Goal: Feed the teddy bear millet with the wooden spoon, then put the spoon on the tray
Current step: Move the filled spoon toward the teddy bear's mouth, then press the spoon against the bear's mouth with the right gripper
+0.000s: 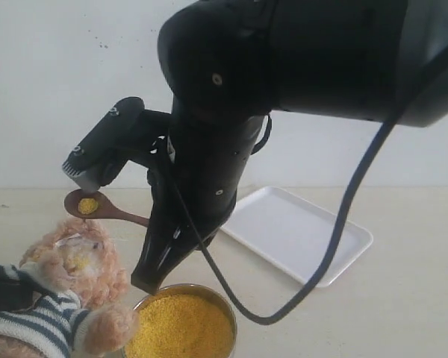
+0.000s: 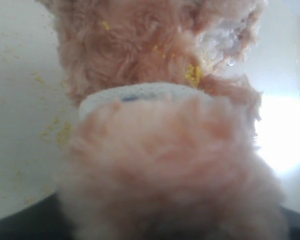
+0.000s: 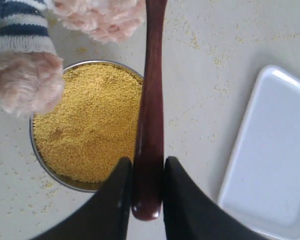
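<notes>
My right claw [image 3: 148, 165] is clamped on the handle end of the wooden spoon [image 1: 97, 207]. The spoon's bowl carries a small load of millet [image 1: 87, 205] and hangs just above the teddy bear [image 1: 75, 261]. Below the arm, a metal bowl [image 3: 97, 62] heaped with more grain stands beside the bear's paw. The tray [image 1: 284, 224] lies apart on the desk [image 1: 403, 298]. Fur fills my left camera, and the left claw is partly apart.
</notes>
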{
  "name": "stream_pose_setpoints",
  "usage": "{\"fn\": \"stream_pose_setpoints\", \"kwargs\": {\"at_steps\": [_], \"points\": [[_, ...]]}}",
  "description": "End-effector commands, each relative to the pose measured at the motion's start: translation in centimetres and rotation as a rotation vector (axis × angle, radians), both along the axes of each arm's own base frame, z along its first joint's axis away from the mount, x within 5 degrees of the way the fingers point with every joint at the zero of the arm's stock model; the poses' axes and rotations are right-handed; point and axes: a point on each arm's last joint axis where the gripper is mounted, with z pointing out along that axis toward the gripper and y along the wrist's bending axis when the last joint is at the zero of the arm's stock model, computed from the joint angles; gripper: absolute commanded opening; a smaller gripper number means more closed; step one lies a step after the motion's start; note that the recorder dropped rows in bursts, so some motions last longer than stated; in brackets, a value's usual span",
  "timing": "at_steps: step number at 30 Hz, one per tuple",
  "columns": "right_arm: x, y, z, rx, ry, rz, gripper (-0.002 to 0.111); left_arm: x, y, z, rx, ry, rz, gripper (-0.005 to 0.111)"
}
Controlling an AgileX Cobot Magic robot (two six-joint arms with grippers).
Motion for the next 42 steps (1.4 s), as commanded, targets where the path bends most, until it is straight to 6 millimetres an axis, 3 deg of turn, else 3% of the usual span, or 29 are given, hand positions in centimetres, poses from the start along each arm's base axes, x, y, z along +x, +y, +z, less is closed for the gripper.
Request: {"fn": "stream_pose_setpoints", "kwargs": {"at_steps": [1, 6, 10, 17, 32, 42], "points": [[-0.4, 0.2, 0.4, 0.004, -0.016, 0.013, 0.000, -0.2, -0.2, 0.3, -0.034, -0.005, 0.003, 0.004], [-0.4, 0.1, 0.2, -0.042, -0.032, 0.065, 0.000, -0.2, -0.3, 0.3, -0.036, -0.004, 0.001, 0.004], [0.1, -0.7, -2.0, -0.149, -0.093, 0.090, 0.000, -0.2, -0.3, 0.3, -0.036, -0.004, 0.001, 0.004], [0.0, -0.3, -3.9, -0.069, -0.103, 0.079, 0.000, -0.1, -0.2, 0.3, -0.034, -0.016, 0.012, 0.004], [0.4, 0.2, -3.6, -0.026, -0.186, 0.119, 0.000, 0.1, -0.2, 0.4, -0.036, -0.026, 0.022, 0.004], [-2.3, 1.7, -4.6, -0.162, -0.373, 0.221, 0.000, 0.0, -0.2, 0.4, -0.040, -0.025, 0.018, 0.004]]}}
